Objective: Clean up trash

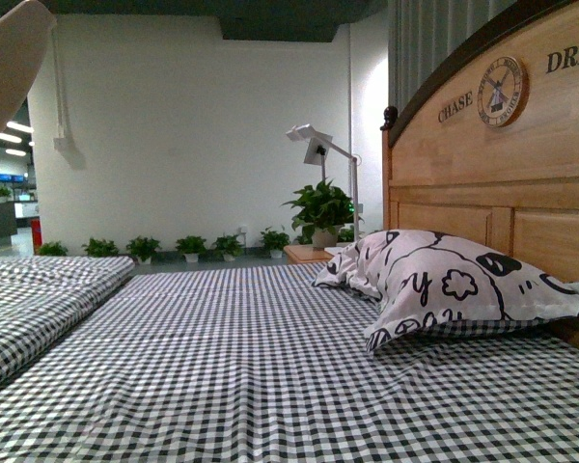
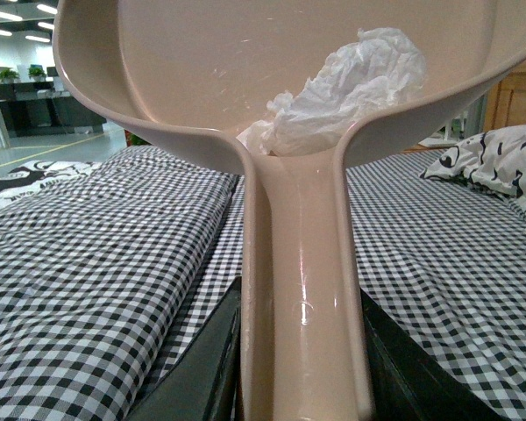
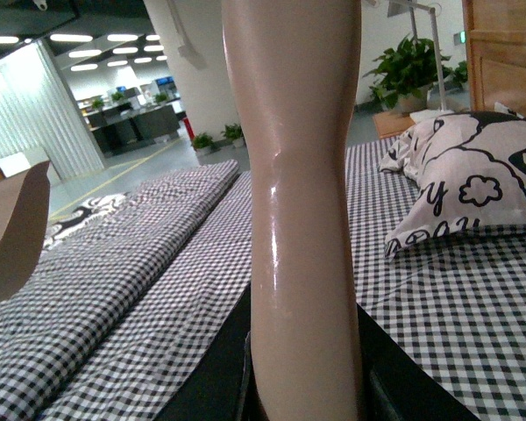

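The trash (image 2: pixel 346 92), a crumpled wad of white paper, lies inside the pinkish-beige dustpan (image 2: pixel 202 61), near where the pan meets its handle (image 2: pixel 302 289). My left gripper (image 2: pixel 302 386) is shut on that handle and holds the pan raised above the checked bed. A corner of the pan shows at the top left of the front view (image 1: pixel 10 68) and at the edge of the right wrist view (image 3: pixel 13 232). My right gripper (image 3: pixel 302 386) is shut on the pinkish-beige brush handle (image 3: pixel 302 202), held upright; the brush head is out of view.
The bed has a black-and-white checked sheet (image 1: pixel 241 367) with a folded checked quilt (image 1: pixel 39 299) on the left. A black-and-white printed pillow (image 1: pixel 444 285) lies against the wooden headboard (image 1: pixel 502 174). A potted plant (image 1: pixel 320 212) and lamp stand behind the bed.
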`<action>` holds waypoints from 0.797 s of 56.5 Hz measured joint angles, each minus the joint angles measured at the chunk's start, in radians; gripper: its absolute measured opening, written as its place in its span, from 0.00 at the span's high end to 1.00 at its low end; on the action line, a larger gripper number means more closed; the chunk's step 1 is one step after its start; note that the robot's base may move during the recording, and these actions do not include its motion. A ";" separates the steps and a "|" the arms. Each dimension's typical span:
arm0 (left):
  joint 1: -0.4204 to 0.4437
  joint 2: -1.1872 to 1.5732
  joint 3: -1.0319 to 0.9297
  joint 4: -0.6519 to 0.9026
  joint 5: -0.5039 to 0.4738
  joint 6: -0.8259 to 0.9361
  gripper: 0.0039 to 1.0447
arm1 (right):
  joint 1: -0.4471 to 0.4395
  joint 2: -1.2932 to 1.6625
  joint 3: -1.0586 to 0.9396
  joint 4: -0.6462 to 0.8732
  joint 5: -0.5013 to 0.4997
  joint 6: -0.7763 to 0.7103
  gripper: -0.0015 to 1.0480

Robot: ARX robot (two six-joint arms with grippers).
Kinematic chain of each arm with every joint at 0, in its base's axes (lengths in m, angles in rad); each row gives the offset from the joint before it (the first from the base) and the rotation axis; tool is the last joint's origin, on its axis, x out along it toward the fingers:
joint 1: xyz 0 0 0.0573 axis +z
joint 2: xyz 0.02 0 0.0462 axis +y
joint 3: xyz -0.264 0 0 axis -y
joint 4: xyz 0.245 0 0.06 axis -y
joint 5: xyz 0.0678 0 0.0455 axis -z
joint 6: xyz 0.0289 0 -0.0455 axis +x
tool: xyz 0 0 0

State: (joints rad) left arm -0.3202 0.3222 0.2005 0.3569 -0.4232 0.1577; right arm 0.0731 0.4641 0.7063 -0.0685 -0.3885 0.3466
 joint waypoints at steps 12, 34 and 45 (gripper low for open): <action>0.000 0.000 0.000 0.000 0.000 -0.003 0.73 | 0.001 0.000 0.000 0.000 0.000 -0.001 0.81; 0.000 0.000 0.000 0.000 0.000 -0.003 0.73 | 0.001 0.000 0.000 0.000 0.000 -0.002 0.81; 0.000 0.000 0.000 0.000 0.000 -0.003 0.73 | 0.001 0.000 0.000 0.000 0.000 -0.002 0.81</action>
State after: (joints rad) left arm -0.3206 0.3218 0.2001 0.3569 -0.4229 0.1547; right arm 0.0738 0.4641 0.7063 -0.0689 -0.3885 0.3443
